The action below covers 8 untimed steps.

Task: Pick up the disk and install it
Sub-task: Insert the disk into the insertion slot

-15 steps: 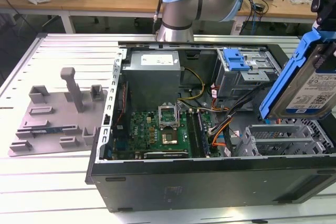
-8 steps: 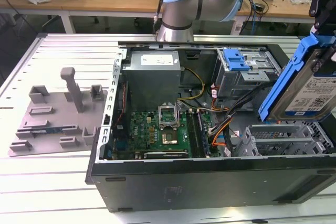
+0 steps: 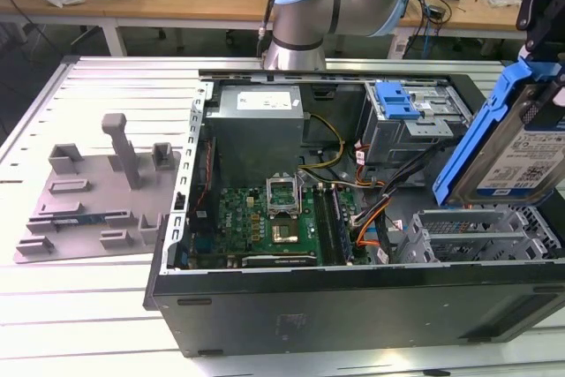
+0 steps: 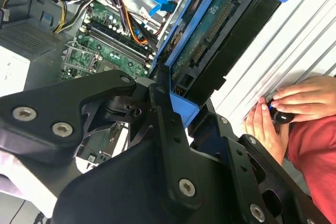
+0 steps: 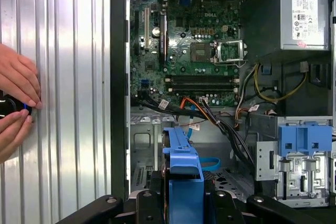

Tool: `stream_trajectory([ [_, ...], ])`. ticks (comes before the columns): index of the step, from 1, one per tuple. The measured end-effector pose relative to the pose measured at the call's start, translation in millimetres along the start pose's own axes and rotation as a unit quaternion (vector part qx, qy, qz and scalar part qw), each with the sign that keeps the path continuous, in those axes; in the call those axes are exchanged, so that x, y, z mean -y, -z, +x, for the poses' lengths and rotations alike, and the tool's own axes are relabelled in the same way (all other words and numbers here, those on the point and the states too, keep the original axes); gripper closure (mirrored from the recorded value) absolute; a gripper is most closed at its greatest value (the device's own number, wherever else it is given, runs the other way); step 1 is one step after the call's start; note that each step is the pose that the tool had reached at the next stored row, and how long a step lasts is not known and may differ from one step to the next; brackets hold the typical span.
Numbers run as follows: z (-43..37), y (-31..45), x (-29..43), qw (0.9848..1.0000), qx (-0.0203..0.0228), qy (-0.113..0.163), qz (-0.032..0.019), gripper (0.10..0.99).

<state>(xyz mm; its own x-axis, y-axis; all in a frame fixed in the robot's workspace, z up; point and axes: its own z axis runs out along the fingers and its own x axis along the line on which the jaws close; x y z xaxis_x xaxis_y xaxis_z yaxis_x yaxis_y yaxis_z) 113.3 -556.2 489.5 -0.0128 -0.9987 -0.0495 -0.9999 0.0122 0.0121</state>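
Your gripper (image 4: 170,103) is clamped on the blue carrier of the disk (image 3: 516,143), which hangs tilted in its jaws over the open computer case (image 3: 353,306). Loose cables (image 5: 223,127) lie just below it. Square the carrier up gently and steer clear of them.

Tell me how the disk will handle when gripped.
Probably stiff and dense: the disk is a flat metal slab, held tilted without sagging. Its blue carrier rail looks like thin plastic, so it may flex in the gripper.
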Motion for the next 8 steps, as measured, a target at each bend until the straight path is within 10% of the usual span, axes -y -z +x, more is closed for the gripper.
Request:
stream_trajectory([
  [8,-0.7,-4.6,-0.6,1.0000,0.0000,0.001,-0.0001,0.718],
])
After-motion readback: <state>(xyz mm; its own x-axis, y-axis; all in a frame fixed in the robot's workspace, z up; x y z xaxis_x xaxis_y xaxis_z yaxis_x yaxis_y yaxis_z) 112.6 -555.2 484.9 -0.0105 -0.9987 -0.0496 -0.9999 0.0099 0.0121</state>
